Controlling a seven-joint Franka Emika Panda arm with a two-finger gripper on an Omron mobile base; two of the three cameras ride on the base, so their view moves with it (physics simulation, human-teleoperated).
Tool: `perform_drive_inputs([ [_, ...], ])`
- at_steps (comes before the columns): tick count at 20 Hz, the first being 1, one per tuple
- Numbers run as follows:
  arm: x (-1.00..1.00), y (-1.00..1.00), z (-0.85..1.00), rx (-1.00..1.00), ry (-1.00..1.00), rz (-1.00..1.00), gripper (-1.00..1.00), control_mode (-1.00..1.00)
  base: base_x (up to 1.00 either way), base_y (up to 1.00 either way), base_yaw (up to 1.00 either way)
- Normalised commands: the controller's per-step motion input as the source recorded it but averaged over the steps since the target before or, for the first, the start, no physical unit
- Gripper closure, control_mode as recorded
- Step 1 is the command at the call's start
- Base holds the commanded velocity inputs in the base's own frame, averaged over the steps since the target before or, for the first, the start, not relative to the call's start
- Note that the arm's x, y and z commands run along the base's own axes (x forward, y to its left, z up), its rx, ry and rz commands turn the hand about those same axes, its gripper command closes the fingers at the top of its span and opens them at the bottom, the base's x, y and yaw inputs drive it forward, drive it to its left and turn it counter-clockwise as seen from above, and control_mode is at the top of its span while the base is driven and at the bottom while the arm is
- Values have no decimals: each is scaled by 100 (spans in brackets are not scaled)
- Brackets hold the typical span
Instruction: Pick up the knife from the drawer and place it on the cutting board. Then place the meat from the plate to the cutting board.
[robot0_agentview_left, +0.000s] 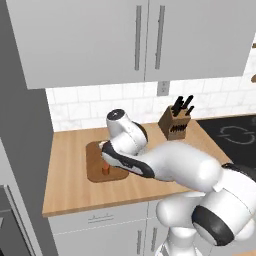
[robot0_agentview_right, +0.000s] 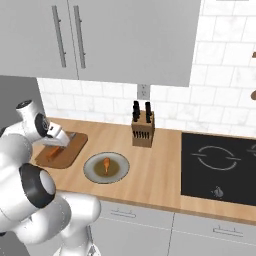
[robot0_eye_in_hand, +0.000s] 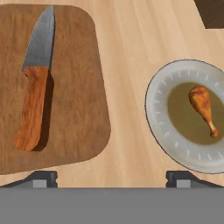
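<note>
**A:** Where is your knife right now?

**B:** It lies flat on the cutting board, orange-red handle and silvery blade both on the dark wood. In the hand view you see it along the board's left part. In the right base view the handle shows on the board just below the hand.

**A:** And your gripper?

**B:** Its fingers are spread wide with nothing between them. It hangs above the wooden counter, over the board's edge nearest the plate.

**A:** The meat?

**B:** It lies in the middle of the plate, a small tan-orange drumstick. The plate sits just right of the board, apart from it.

**A:** Anything else near you?

**B:** A knife block stands farther back on the counter, and a black cooktop lies to the right.
</note>
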Motion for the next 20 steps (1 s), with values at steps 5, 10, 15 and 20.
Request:
perform_drive_inputs([
  [5,-26,-100,3,0,-3,3,-100,-100,0,0,0],
  [10,-2,-100,0,1,0,8,-100,-100,0,0,0],
  [15,0,-89,0,8,0,14,-100,-100,0,0,0],
  [20,10,-55,0,9,2,14,-100,-100,0,0,0],
])
